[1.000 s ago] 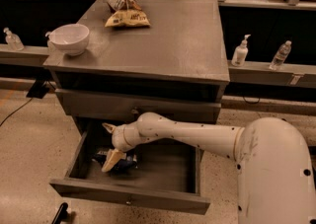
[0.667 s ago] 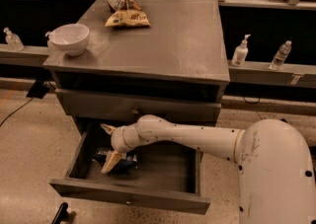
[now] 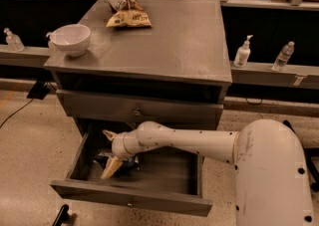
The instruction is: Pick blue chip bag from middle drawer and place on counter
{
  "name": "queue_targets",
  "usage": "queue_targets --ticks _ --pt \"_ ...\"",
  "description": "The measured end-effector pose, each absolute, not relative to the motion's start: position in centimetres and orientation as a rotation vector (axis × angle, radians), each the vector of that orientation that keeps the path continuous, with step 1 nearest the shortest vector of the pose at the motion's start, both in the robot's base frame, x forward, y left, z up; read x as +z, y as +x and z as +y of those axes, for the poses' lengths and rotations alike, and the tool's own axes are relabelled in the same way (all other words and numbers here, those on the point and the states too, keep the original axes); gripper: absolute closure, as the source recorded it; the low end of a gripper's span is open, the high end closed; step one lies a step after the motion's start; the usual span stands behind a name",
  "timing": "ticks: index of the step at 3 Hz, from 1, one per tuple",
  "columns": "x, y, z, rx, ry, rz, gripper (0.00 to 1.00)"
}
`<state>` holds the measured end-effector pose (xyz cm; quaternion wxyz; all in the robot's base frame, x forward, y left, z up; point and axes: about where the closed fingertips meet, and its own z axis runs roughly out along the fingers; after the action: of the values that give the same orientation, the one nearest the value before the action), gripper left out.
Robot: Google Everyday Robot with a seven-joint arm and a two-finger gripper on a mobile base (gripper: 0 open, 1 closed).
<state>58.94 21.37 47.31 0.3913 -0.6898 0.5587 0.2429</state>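
Blue chip bag (image 3: pixel 127 161) lies left in the middle drawer (image 3: pixel 149 200), under the wide-spread gripper (image 3: pixel 110 151).

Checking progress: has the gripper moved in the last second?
Yes, slightly: the gripper has moved lower into the middle drawer, at the blue chip bag.

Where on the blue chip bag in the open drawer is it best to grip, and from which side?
Probably its crumpled top face, from above: the blue chip bag lies low on the floor of the middle drawer, near the left front corner, and the drawer walls close off its sides. The gripper is open right over it.
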Motion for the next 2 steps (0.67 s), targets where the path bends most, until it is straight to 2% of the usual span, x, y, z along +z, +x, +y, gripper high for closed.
queue_targets --ticks 1,2 --pt "44.2 57.6 21.8 0.648 -1.755 1.47 0.0" --pt "42.1 56.8 21.6 0.636 -1.744 1.512 0.25"
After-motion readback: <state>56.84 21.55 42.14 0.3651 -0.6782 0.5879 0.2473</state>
